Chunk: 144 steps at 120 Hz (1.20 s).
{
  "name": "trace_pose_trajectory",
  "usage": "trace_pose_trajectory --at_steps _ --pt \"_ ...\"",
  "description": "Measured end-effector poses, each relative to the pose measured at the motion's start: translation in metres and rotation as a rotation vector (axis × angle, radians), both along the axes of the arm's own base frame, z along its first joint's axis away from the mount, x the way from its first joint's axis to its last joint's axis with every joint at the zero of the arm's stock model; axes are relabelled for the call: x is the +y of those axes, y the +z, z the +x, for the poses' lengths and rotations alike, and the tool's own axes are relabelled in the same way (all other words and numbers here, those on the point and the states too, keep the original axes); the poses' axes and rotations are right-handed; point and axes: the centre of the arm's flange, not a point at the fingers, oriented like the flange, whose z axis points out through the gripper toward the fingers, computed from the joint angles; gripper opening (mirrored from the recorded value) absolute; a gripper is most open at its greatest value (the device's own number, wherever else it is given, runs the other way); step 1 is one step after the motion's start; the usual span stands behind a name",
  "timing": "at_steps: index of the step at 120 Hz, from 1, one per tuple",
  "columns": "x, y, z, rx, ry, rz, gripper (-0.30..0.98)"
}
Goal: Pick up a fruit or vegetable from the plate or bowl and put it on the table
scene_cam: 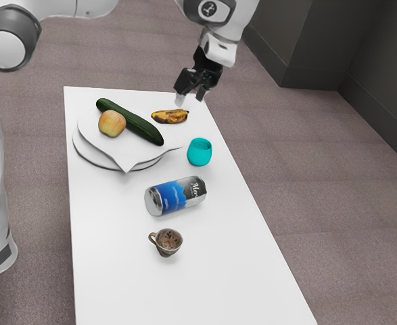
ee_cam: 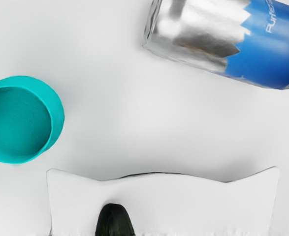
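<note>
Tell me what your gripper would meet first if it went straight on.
Probably the cucumber or the white dish under it; the depth is unclear, so I can't say which my gripper would touch first.

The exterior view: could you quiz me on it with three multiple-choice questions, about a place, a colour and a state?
1. Where is the apple?
A) on the floor
B) on the white dish
C) in a drawer

2. What colour is the round cup?
A) teal
B) red
C) yellow

3. How is the can placed?
A) upright
B) on the dish
C) on its side

Answers:
1 B: it rests there beside the cucumber.
2 A: its wall is teal in both views.
3 C: its long side lies along the table.
</note>
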Motion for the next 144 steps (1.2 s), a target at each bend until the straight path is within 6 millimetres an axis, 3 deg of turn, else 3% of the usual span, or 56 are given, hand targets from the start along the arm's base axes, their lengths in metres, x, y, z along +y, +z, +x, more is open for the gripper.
trace_pose_trajectory --at_steps 31,40,67,80,89,100,108,135,144 --pt "0.061 0.019 0.001 -0.038 -0.171 -0.017 0.68" --pt "0.078 0.015 -0.001 -0.022 -0.217 -0.031 0.68" --pt "0.119 -0.049 -0.016 0.058 -0.303 -0.129 0.68" --pt "0.137 -0.069 -0.027 0.075 -0.325 -0.159 0.68" --pt "0.137 -0.070 -0.045 0.053 -0.358 -0.169 0.68" --pt "0.104 -0.082 -0.052 0.042 -0.462 -0.185 0.69" --pt "0.096 -0.093 -0.060 0.037 -0.502 -0.194 0.69" --pt "0.098 -0.127 -0.068 0.010 -0.551 -0.200 0.69" --pt "0.120 -0.128 -0.074 -0.013 -0.522 -0.200 0.69"
